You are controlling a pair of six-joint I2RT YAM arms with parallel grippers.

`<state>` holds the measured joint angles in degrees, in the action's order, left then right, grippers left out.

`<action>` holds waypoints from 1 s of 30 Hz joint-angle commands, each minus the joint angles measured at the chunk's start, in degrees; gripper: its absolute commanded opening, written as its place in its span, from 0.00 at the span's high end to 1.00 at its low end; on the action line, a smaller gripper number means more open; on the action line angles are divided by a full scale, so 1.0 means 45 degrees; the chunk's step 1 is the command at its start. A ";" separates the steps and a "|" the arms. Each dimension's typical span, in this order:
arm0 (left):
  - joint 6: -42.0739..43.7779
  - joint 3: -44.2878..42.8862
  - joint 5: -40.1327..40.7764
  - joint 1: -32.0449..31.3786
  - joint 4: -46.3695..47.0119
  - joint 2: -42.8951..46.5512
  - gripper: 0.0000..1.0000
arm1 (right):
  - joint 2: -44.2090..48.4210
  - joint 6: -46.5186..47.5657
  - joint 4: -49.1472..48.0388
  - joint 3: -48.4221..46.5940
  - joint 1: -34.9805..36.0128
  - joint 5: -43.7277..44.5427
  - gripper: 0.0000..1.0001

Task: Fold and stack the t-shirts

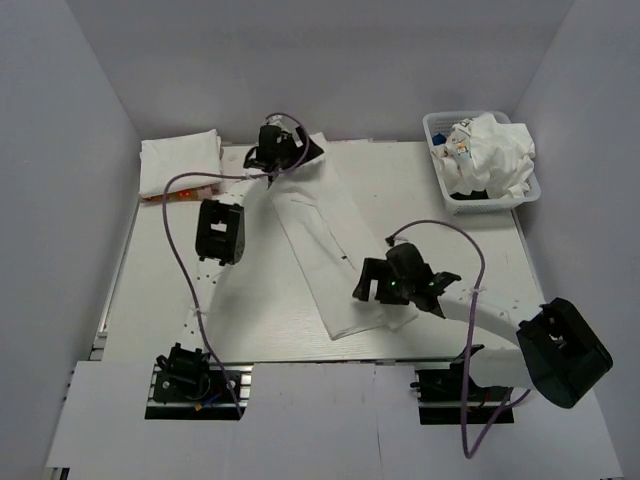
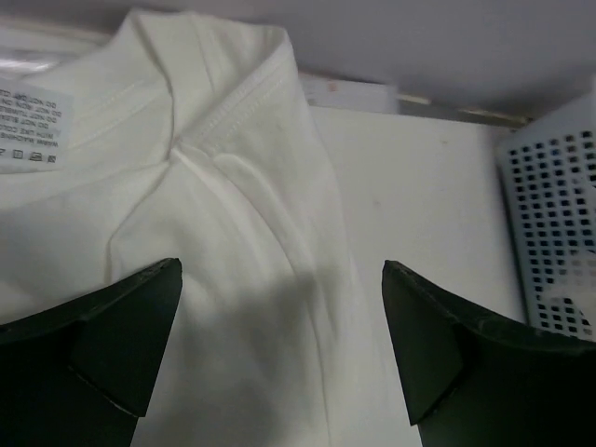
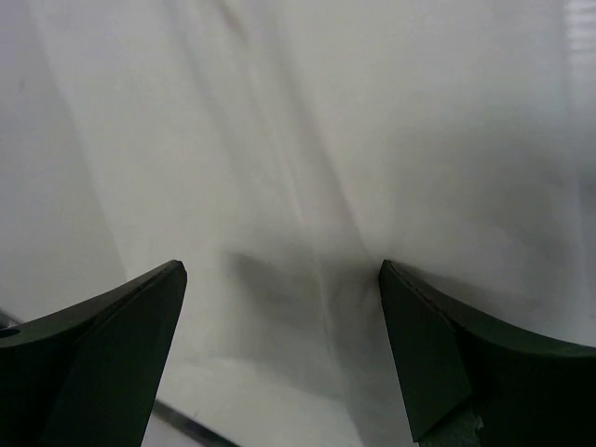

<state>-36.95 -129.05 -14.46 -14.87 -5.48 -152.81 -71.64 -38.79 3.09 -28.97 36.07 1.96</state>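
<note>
While the right pincer gapes, the t-shirt lies directly beneath it.

A white plastic lattice basket sits at the far right corner of a pale table, enclosed by plain white walls.

The left arm stretches far forward from its base, its elbow link about halfway along the reach. At its end the left gripper tilts downward with its fingers spread wide and nothing between them. The right arm bends out to the right at the elbow, then runs low and leftward to the right gripper near the middle, whose fingers likewise stand wide apart, gripping nothing.
</note>
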 commanded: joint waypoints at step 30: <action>0.3172 0.5911 -0.0193 -0.1363 -0.2379 1.0185 0.00 | -0.2517 0.2156 0.3394 -0.4635 0.6085 0.2318 0.29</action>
<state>-28.01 -111.42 -22.41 -21.74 -8.93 -129.67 -80.25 -25.89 12.99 -47.86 62.89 7.60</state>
